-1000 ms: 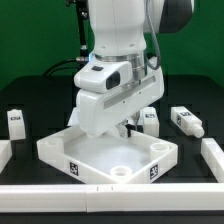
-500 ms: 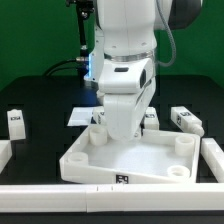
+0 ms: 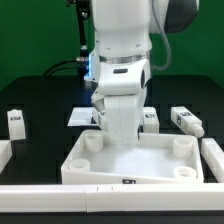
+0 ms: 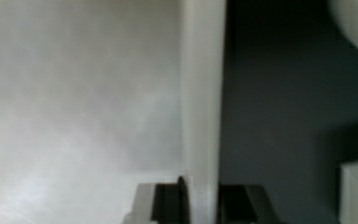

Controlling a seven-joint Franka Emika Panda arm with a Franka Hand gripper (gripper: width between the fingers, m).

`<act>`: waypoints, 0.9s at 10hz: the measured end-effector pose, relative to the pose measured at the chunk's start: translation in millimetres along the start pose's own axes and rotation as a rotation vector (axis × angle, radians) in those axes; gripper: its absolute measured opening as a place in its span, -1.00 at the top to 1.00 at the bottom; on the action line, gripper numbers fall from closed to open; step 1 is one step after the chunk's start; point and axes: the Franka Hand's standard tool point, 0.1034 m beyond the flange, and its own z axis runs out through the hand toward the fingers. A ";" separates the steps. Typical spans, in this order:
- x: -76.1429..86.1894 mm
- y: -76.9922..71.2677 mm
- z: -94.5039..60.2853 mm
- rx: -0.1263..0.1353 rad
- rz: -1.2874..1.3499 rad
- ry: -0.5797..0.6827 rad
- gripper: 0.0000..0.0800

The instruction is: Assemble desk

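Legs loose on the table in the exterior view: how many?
4: one leg at the exterior view's far left, two beside the arm, one at far right. The arm may hide another.

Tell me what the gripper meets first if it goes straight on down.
Its fingers are shut astride the tabletop rim, so the gripper would likely bottom out on that rim first, then the black table; depth is unclear.
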 end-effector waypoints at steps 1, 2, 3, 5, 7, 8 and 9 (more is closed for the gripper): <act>3.7 5.5 2.4 0.011 -0.061 -0.001 0.86; 4.5 7.4 2.3 0.022 -0.093 0.000 0.86; 4.6 7.4 2.3 0.023 -0.092 -0.001 0.86; 4.6 7.3 2.3 0.023 -0.092 -0.001 0.86; 4.7 7.4 2.4 0.023 -0.093 -0.001 0.86; 4.9 7.4 2.4 0.023 -0.094 -0.002 0.86; 8.1 7.0 2.6 0.023 -0.083 -0.002 0.86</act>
